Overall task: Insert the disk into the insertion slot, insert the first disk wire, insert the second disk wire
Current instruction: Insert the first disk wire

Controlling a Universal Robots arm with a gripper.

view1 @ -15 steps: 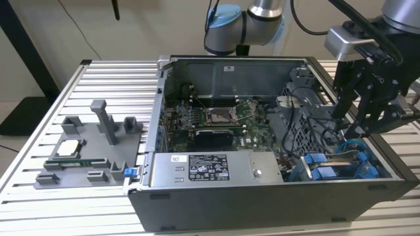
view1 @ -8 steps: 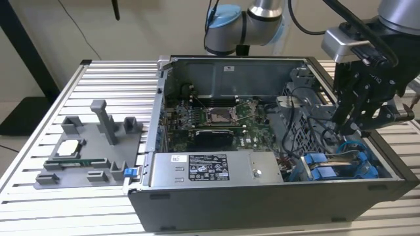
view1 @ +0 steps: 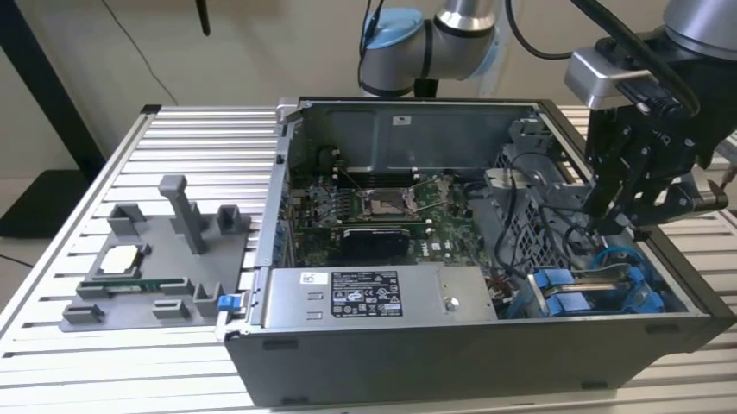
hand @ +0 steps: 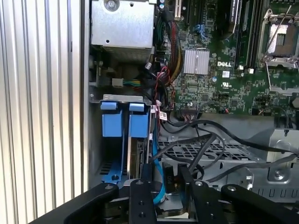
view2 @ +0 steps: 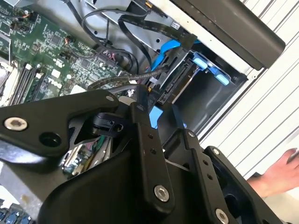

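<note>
The disk [hand: 138,158] sits edge-on inside the insertion slot [hand: 114,122], a grey metal bay with bright blue tabs [view1: 570,297] at the case corner on the exterior view's right. My gripper [view1: 610,226] hangs just above that bay. In both wrist views its black fingers [hand: 141,196] stand a small way apart, with a black wire connector [hand: 170,179] and a blue cable [hand: 156,179] between them. The gripper [view2: 159,112] points at the disk's connector edge [view2: 180,81], where black wires [view2: 140,77] run in. My gripper [hand: 166,186] looks open around the disk wire.
The open computer case [view1: 461,362] lies on a slatted metal table [view1: 185,129]. Inside it are the motherboard [view1: 381,207] and a power supply [view1: 368,293]. A grey fixture tray [view1: 150,259] holding a processor chip [view1: 121,257] sits on the exterior view's left. A person's hand [view2: 280,172] rests beside the case.
</note>
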